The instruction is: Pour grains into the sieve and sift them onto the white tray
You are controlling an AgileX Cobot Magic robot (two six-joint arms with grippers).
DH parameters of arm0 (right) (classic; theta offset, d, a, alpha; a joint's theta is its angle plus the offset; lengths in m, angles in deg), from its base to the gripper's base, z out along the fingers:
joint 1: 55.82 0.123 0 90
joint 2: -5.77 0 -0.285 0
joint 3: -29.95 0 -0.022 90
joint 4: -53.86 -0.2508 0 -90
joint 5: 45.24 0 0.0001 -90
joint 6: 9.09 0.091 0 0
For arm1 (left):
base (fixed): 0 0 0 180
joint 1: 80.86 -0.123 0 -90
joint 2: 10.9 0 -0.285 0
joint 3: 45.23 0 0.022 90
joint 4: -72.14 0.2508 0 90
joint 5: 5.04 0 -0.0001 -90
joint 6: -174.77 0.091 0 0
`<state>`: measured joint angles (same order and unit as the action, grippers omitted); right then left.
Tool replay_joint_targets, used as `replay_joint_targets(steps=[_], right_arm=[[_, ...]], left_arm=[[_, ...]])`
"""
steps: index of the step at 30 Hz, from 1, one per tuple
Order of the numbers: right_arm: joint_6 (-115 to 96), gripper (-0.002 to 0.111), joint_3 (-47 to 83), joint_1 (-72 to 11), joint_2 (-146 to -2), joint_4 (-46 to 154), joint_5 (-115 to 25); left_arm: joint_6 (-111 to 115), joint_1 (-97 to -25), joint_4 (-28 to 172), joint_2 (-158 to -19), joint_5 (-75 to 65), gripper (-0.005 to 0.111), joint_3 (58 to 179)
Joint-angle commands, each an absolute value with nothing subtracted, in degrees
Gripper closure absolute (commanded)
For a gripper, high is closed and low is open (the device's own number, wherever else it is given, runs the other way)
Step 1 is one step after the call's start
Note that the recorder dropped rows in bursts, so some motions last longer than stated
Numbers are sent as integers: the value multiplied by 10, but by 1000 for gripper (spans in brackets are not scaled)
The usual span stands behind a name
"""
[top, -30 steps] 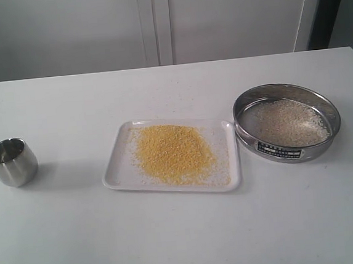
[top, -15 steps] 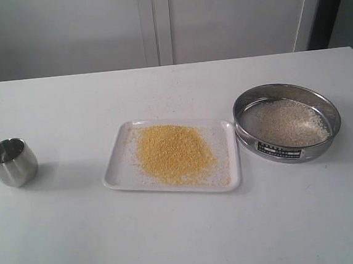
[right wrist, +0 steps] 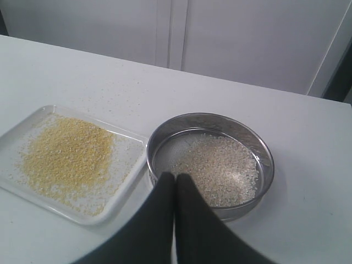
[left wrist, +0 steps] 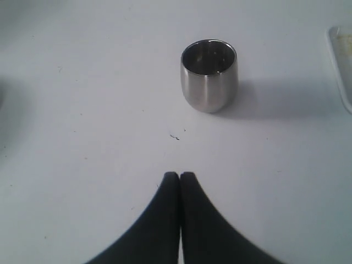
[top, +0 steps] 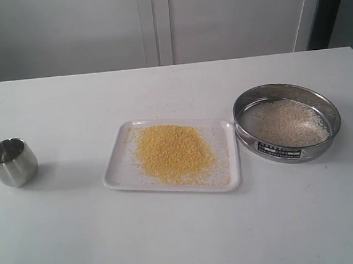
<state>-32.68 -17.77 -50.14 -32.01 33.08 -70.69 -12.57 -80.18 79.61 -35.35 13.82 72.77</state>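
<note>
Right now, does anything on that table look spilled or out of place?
Only slightly: a few stray specks dot the table beyond the white tray. The yellow grains lie on the tray, the sieve and steel cup stand upright.

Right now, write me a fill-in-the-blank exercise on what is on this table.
The yellow grains lie on the white ____. The whitish grains sit inside the round steel ____. In the exterior view, the steel cup stands to the ____ of the yellow grains. The left gripper and the right gripper are both ____.
Missing words: tray, sieve, left, shut.
</note>
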Motion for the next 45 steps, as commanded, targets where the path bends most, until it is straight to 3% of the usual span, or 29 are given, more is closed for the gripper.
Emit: replay_joint_targets(steps=[1, 21, 45], right_arm=[[-328, 108, -181, -501, -318, 329, -705], [-328, 108, -181, -501, -318, 329, -704], [-328, 108, -181, -501, -318, 327, -704]], left_arm=[[-125, -801, 788, -333, 134, 107, 711], [-77, -801, 739, -188, 125, 107, 587], [-79, -801, 724, -187, 126, 107, 576]])
